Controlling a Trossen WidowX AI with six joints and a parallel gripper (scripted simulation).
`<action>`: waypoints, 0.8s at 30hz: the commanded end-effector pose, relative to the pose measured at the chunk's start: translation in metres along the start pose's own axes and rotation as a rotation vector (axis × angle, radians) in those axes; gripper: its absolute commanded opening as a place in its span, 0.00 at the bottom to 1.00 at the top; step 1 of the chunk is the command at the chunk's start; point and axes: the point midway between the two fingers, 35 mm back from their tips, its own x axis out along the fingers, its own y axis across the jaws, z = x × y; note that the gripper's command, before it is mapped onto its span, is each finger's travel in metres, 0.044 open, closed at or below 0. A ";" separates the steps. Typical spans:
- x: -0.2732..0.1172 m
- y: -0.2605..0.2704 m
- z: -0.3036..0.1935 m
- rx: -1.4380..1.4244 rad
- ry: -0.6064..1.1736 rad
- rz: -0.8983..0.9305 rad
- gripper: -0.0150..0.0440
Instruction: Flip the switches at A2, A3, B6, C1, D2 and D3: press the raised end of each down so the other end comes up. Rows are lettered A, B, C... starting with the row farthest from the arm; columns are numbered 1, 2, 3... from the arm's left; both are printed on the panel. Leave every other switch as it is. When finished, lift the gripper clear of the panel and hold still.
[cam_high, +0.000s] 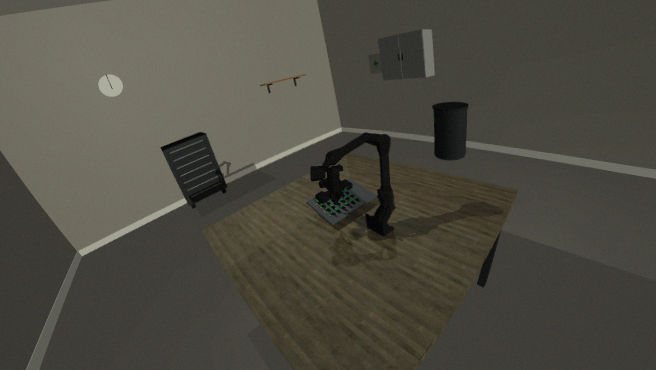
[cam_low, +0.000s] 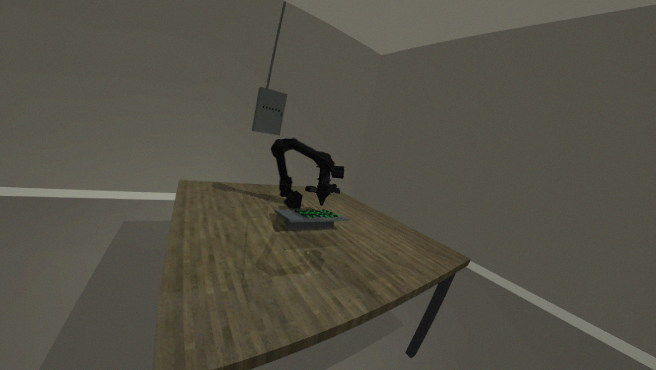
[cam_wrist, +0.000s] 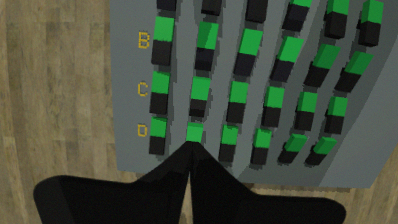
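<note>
The grey switch panel (cam_high: 363, 190) (cam_low: 310, 225) (cam_wrist: 127, 112) carries rows of rocker switches, each with a green far half and a black near half. My gripper (cam_high: 336, 201) (cam_low: 322, 204) (cam_wrist: 191, 147) is shut and empty, pointing down a little above the panel. In the wrist view its tip covers the near half of switch D2 (cam_wrist: 195, 132). D3 (cam_wrist: 229, 134) is just right of the tip; C1 (cam_wrist: 160, 83) and B6 (cam_wrist: 358, 63) show whole. Only the black near halves of A2 (cam_wrist: 211, 6) and A3 (cam_wrist: 256, 10) show. I cannot tell each switch's tilt surely.
The panel lies on a wooden table (cam_high: 300, 280) (cam_low: 225, 280) (cam_wrist: 55, 100) in front of the arm's base (cam_high: 380, 224) (cam_low: 293, 201). Other switches stand close around the tip, including D1 (cam_wrist: 158, 127) and C2 (cam_wrist: 200, 89).
</note>
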 end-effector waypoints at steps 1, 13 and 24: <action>0.010 -0.002 -0.002 -0.012 0.005 -0.012 0.25; 0.023 -0.002 -0.002 -0.012 0.005 -0.012 0.25; 0.025 -0.002 -0.002 -0.012 0.004 -0.012 0.25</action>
